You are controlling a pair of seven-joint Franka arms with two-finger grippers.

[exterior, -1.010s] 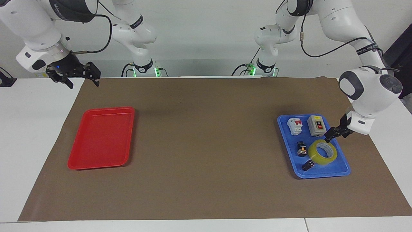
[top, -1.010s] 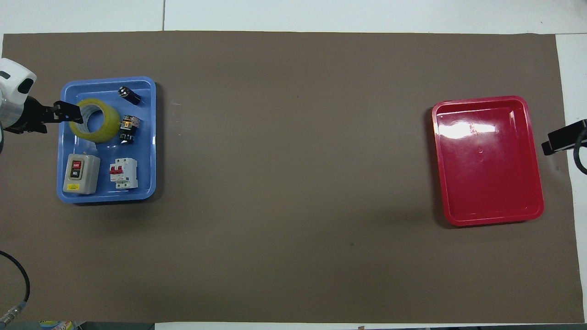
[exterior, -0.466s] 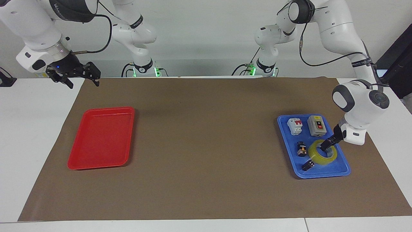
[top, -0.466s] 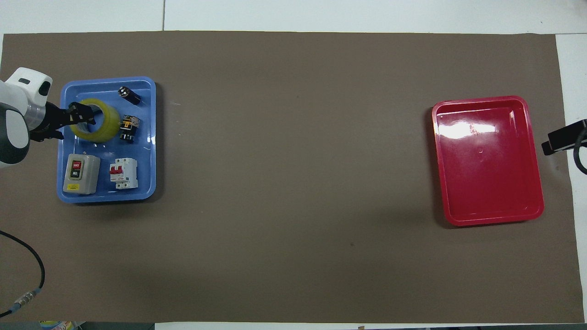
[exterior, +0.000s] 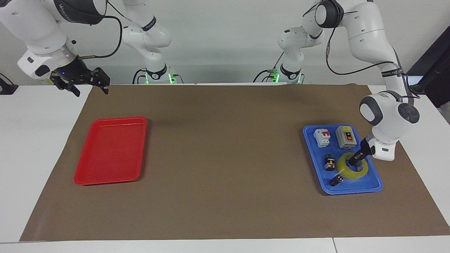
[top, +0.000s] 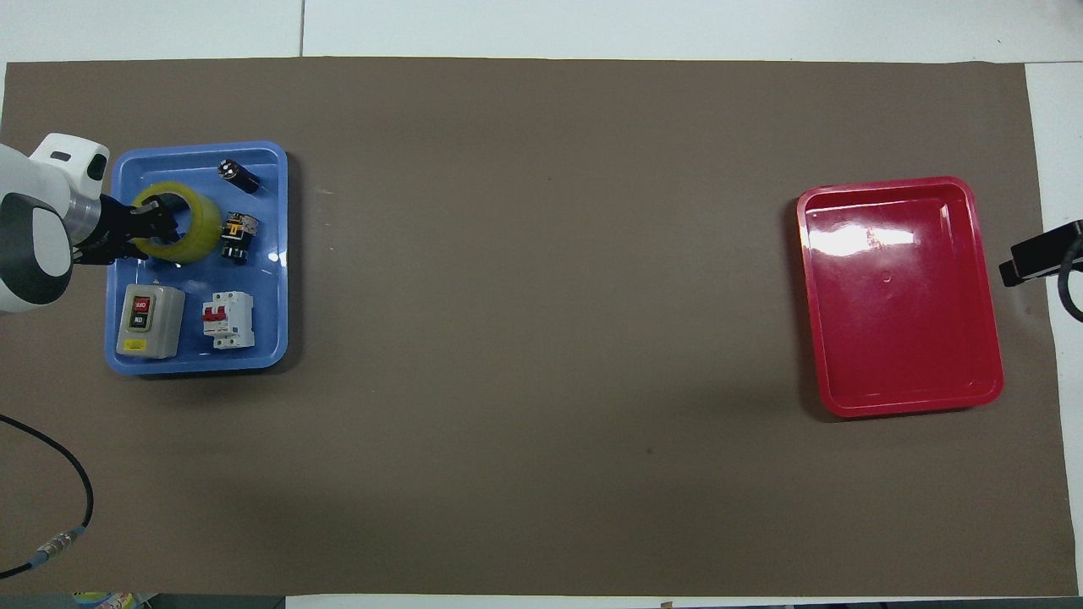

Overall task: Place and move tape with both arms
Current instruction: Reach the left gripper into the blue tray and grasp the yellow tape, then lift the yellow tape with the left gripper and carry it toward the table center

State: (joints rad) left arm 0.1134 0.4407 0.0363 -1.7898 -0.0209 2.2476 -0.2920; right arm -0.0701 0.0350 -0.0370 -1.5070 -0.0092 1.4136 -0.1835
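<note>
Yellow and translucent, the tape (exterior: 352,168) lies flat in the blue tray (exterior: 372,186) at my left arm's end of the worktop (exterior: 225,196), which is covered by a brown mat. My left pincer (exterior: 353,160) is down at the roll, one finger inside the white core and the other outside the ring on the side towards my left arm's end of the worktop; I cannot tell whether the fingers are pressed onto the wall or slightly apart from it. Sharing the tray are a grey switch box (exterior: 346,137) and a white circuit breaker (exterior: 322,137), both nearer to me than the roll, a small black and orange part (exterior: 329,162) just beside it, and a small black part (exterior: 336,180) farther from me. My right pincer (exterior: 89,81) waits in the air near the middle of the mat's edge at my right arm's end, its fingers spread. Well apart from the blue tray, a red tray (exterior: 110,151) sits at my right arm's end.
</note>
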